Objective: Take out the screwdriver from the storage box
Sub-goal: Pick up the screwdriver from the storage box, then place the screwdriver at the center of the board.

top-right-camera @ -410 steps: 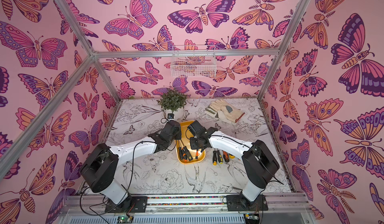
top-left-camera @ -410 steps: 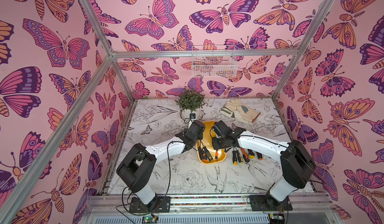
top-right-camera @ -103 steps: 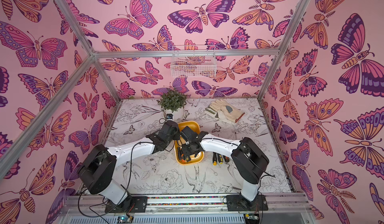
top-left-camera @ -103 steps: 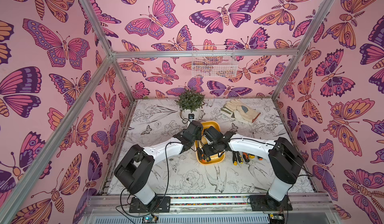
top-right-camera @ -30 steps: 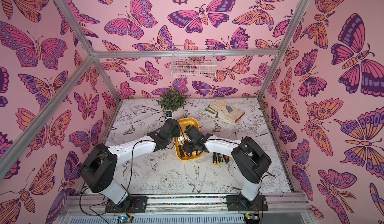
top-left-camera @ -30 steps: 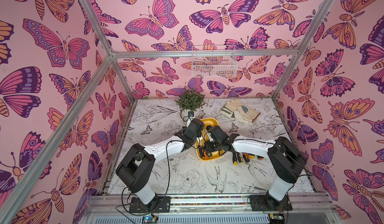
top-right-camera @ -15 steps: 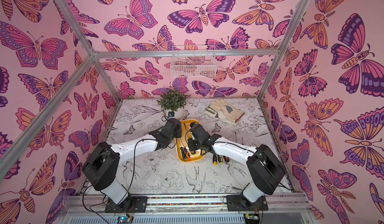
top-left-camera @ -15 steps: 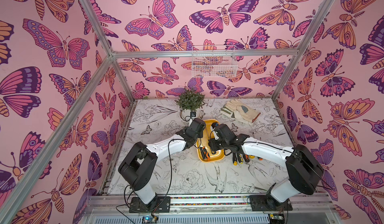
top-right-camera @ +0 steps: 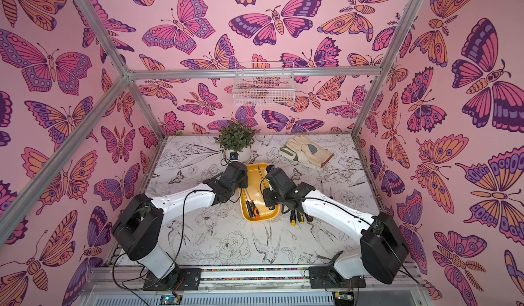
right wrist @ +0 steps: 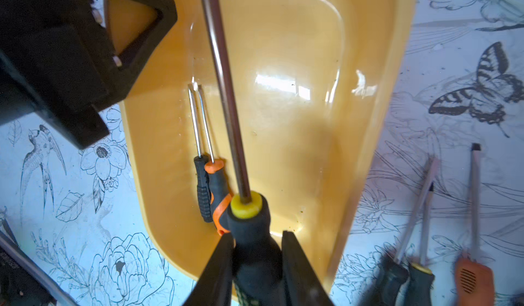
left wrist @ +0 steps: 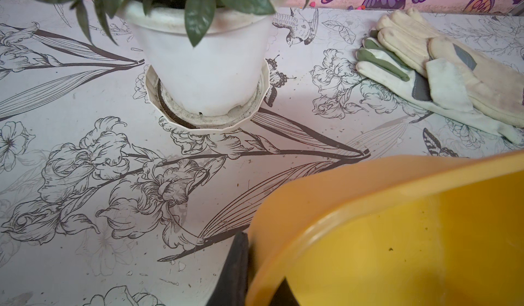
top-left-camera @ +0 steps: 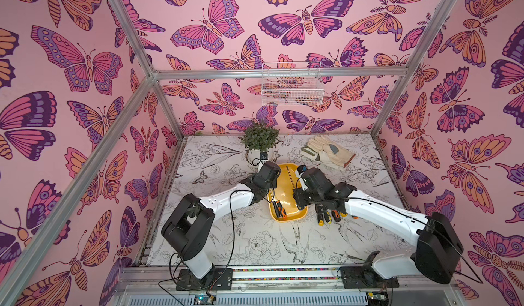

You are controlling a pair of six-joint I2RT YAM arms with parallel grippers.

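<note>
The right gripper (right wrist: 258,233) is clenched on the black handle of a long screwdriver (right wrist: 230,120), just behind its yellow collar. Gripping there, close to the shaft, likely keeps the long blade from swinging. The tool looks raised off the floor of the box (right wrist: 297,120), with its shaft reaching over the yellow interior toward the far end, so it is lifted but not yet clear of the rim.

The left gripper (left wrist: 259,287) is clamped on the box's rim, one finger outside the wall and one inside. This is probably a brace, so the light tray does not slide or tip as the tool comes out.

Two small drivers (right wrist: 211,182) lie side by side against the wall on the left gripper's side, one with a black handle and one with orange, their blades parallel. Beyond the box's opposite side, a row of drivers (right wrist: 419,262) lies on the table (right wrist: 453,63) with handles toward the robot — very likely the spot where this one belongs.

What the next move calls for, as I judge it, is carrying the tool sideways over that rim and keeping the blade high enough not to catch it.
</note>
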